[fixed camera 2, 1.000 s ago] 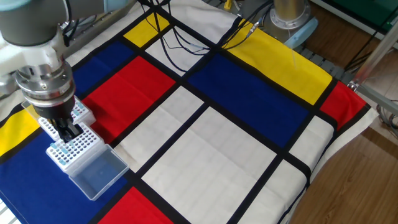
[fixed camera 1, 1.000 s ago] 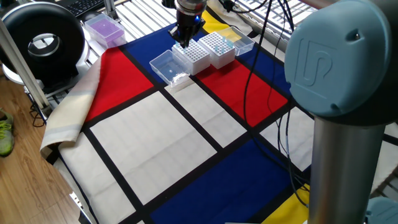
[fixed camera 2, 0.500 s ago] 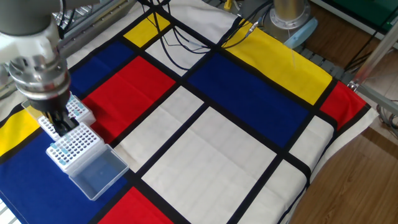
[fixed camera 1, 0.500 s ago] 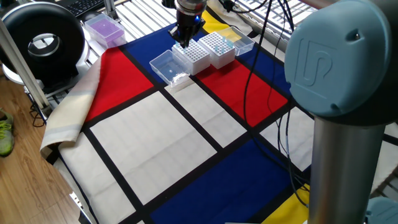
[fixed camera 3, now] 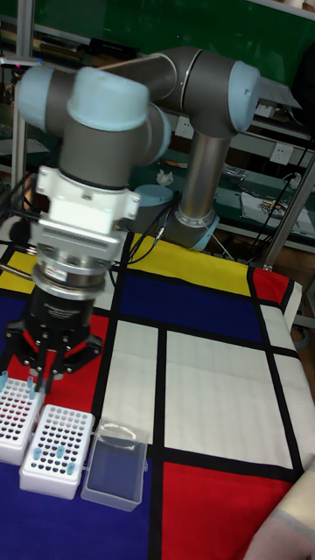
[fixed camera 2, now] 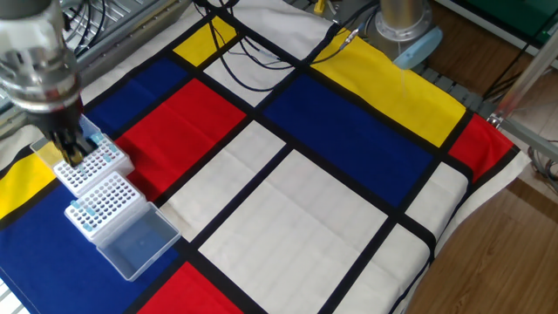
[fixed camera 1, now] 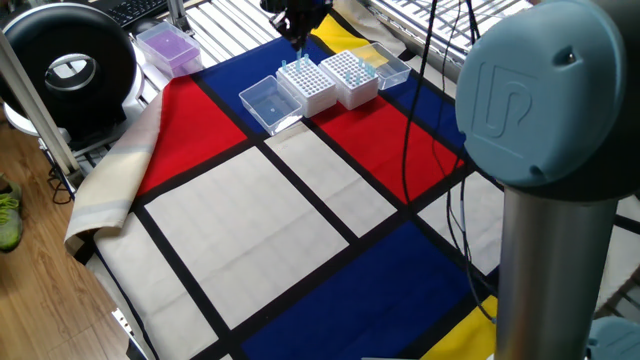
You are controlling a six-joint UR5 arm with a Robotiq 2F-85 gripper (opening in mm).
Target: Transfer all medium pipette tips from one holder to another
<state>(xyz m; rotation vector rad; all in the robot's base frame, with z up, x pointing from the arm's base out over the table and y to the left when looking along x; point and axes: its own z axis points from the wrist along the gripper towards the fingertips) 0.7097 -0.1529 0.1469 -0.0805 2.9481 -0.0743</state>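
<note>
The end effector [fixed camera 3: 37, 374], fingers pinched on what looks like one pale-blue tip, hangs over the far holder [fixed camera 2: 90, 163], while several medium pipette tips [fixed camera 2: 85, 210] stand in the near holder [fixed camera 2: 106, 206] beside it, so the transfer looks unfinished.

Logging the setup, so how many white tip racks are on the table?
2. One white rack sits against the clear lid; the second rack stands beside it, opposite the lid.
</note>
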